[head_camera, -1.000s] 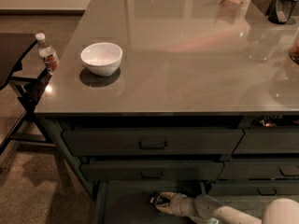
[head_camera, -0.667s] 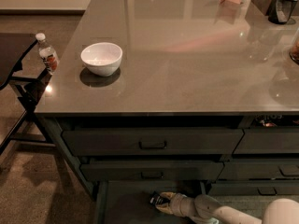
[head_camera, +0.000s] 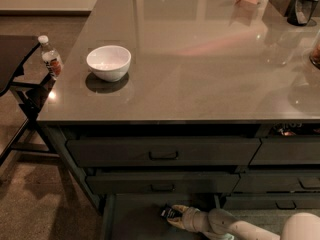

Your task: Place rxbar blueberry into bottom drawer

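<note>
The bottom drawer (head_camera: pixel 132 219) is pulled open below the counter, and its dark flat floor shows. My gripper (head_camera: pixel 173 214) reaches in from the lower right, low over the drawer floor near its back. It is opening around the rxbar blueberry (head_camera: pixel 168 212), a small dark bar with white print at the fingertips. The pale arm (head_camera: pixel 235 226) runs off toward the bottom right corner.
Two closed drawers with dark bar handles (head_camera: pixel 163 155) sit above the open one, with more drawers to the right (head_camera: pixel 285 151). On the grey countertop (head_camera: pixel 200 69) stands a white bowl (head_camera: pixel 108 62). A water bottle (head_camera: pixel 51 60) and a dark side table (head_camera: pixel 15 59) are at left.
</note>
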Controlling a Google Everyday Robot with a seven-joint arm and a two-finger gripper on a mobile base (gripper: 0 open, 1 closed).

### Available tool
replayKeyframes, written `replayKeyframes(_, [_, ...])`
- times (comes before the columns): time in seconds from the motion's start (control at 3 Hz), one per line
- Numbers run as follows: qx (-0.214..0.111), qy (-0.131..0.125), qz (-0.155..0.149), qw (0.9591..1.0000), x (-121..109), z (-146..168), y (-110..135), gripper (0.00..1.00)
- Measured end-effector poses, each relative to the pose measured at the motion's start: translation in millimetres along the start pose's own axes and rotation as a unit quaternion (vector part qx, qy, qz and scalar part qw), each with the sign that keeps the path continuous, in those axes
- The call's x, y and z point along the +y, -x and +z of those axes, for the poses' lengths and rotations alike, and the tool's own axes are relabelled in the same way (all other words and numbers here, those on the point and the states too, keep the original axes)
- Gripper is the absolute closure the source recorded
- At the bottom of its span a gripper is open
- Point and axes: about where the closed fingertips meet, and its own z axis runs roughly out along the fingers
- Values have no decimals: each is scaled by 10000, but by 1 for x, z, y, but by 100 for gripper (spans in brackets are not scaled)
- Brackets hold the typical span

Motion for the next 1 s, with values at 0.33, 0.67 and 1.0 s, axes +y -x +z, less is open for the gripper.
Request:
replayKeyframes(0.33, [0,1,0,10000,0,0,0,13])
replayKeyframes(0.67, [-1,1,0,10000,0,0,0,0])
replayKeyframes(1.0, [-1,1,0,10000,0,0,0,0])
